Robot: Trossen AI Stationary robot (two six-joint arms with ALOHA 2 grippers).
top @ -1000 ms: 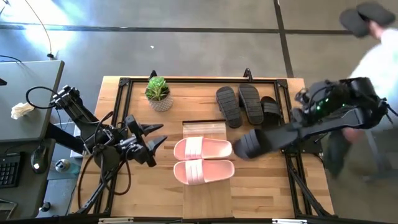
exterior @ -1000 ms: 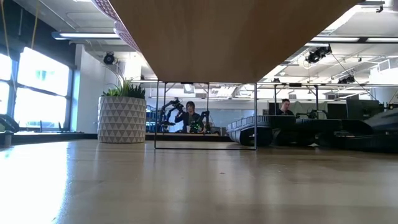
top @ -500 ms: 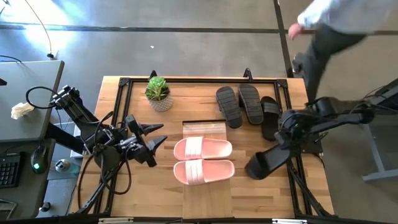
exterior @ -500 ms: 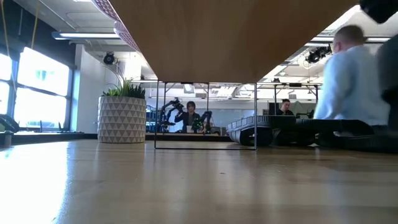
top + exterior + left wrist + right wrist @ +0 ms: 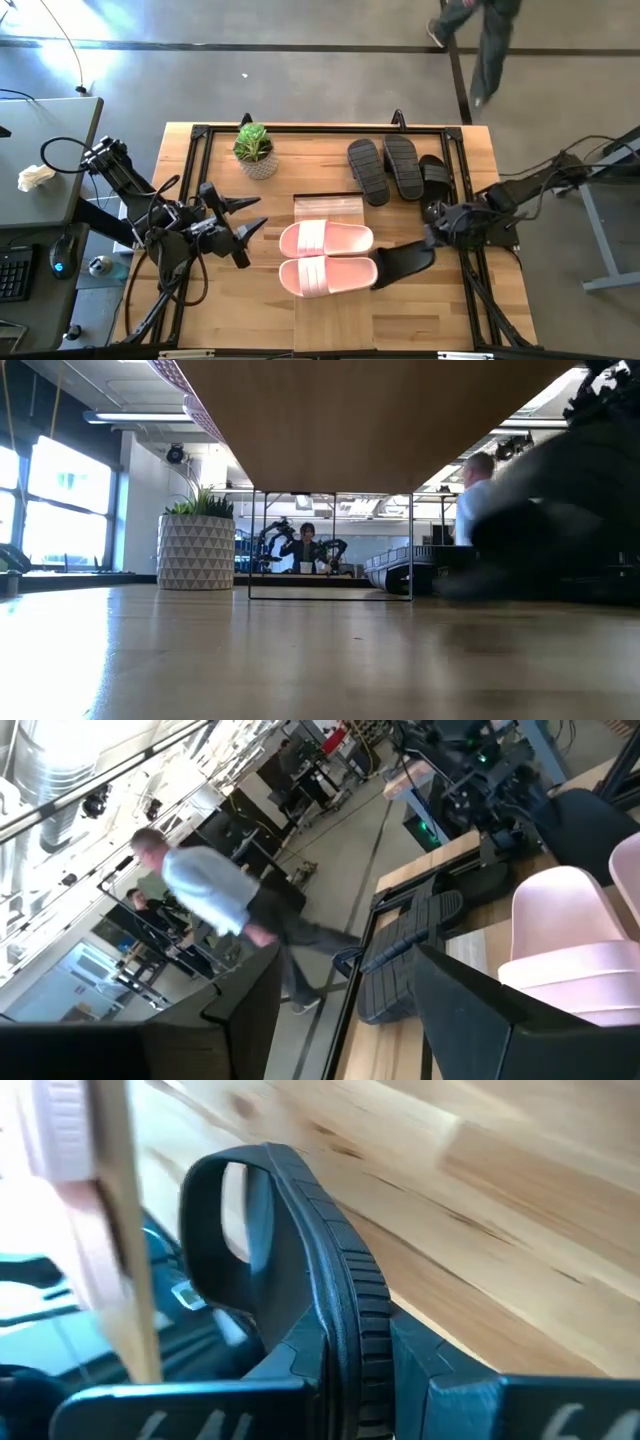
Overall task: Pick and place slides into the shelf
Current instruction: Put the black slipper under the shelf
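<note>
My right gripper (image 5: 432, 241) is shut on a black slide (image 5: 402, 266) at the right side of the shelf (image 5: 327, 322), a light-wood plank. The slide's toe lies close to the near pink slide (image 5: 326, 276). The far pink slide (image 5: 325, 239) sits beside it on the plank. Three more black slides (image 5: 398, 168) rest on the table near its far right corner. In the low view the held slide is a dark blur (image 5: 560, 530) at the right. My left gripper (image 5: 250, 221) hangs open left of the shelf. My right gripper pinches the black slide's heel end (image 5: 335, 1350) between its two fingers (image 5: 520, 1395), one on the footbed side and one on the underside. It comes from the table's right, slanting down. The slide is held footbed up, strap (image 5: 228, 1220) away from the gripper; whether it touches the table I cannot tell.
A potted plant (image 5: 255, 150) stands at the far left of the table. A black frame (image 5: 300, 130) runs along the table's edges. A person (image 5: 480, 30) walks on the floor beyond the far edge. Bare wood lies right of the shelf, near the front edge.
My right gripper, carrying the black slide, has drawn back toward the table's right and near edges, come down low, then moved the slide's toe left toward the near pink slide. The slide now shows in the low view. A person has walked past behind the table.
</note>
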